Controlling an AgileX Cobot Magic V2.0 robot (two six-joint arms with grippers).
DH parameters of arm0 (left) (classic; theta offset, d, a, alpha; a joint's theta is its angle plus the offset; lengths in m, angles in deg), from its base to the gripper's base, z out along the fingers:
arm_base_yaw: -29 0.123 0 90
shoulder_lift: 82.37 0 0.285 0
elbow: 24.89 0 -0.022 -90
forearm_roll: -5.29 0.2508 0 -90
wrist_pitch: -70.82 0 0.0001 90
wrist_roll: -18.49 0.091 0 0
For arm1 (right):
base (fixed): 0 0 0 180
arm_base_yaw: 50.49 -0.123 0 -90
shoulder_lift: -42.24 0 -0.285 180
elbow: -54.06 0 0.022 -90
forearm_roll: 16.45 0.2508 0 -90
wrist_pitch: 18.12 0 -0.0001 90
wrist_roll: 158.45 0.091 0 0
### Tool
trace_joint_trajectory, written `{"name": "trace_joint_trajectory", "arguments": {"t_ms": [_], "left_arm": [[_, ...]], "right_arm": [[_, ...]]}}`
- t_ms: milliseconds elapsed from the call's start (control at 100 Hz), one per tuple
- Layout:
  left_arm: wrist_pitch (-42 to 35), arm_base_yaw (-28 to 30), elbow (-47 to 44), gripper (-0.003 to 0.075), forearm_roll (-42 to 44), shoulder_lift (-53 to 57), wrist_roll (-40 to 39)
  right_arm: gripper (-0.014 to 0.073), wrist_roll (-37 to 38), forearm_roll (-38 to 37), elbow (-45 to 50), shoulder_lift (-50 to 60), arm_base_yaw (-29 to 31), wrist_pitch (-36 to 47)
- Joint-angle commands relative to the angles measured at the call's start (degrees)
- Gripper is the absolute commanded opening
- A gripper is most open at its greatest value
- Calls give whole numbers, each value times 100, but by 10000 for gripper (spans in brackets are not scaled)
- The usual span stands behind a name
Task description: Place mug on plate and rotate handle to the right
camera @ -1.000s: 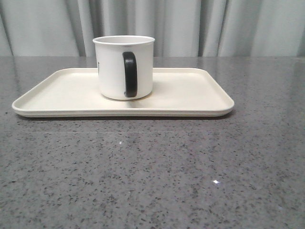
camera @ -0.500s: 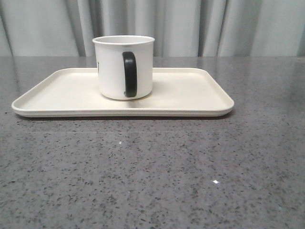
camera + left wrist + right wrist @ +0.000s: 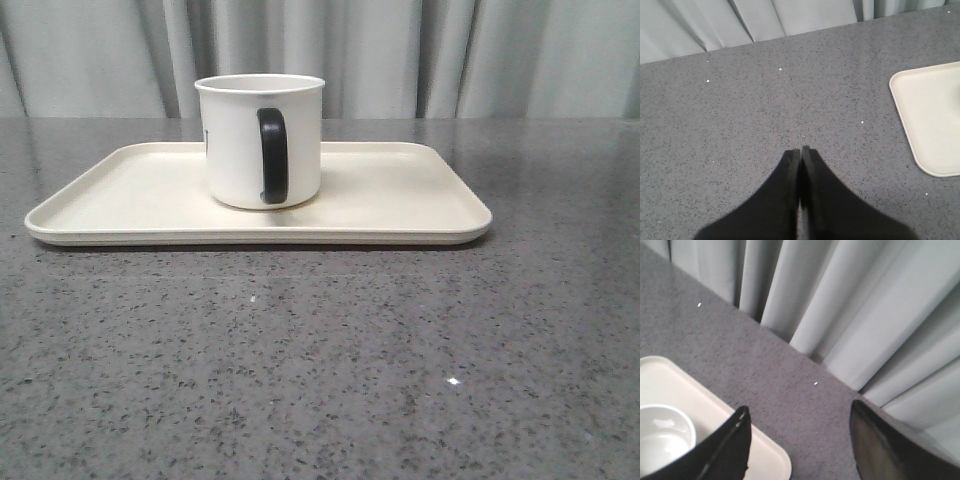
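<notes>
The mug (image 3: 260, 140) stands upright on the plate (image 3: 400, 195), its handle (image 3: 272, 155) facing the camera, not yet right. The right tool (image 3: 797, 440) is spread wide above the plate's corner; the left tool (image 3: 800, 152), pressed together and empty, sits over bare table (image 3: 765, 100). Better to grip the rim or body squarely and twist in place without tipping.

No readable text, label, brand, number or sign anywhere. Mug (image 3: 262, 141) shows only sliver of black print at its left edge, beside handle (image 3: 272, 155); too little visible to read.
</notes>
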Motion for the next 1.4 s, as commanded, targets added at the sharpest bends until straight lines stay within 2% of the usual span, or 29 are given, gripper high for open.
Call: {"name": "trace_joint_trajectory", "arguments": {"t_ms": [0, 290, 590, 1390], "left_arm": [[-316, 14, 118, -20, 87, -16, -78], [-294, 14, 118, -20, 87, -16, -78], [-285, 14, 118, -20, 44, -16, -78], [-285, 14, 118, -20, 44, -16, -78]], "right_arm": [[438, -63, -22, -210, -93, -92, 205], [438, -67, 222, -210, -797, -406, -280], [438, -69, 237, -210, -1199, -551, -331], [438, -69, 687, -210, -1278, -554, -421]]}}
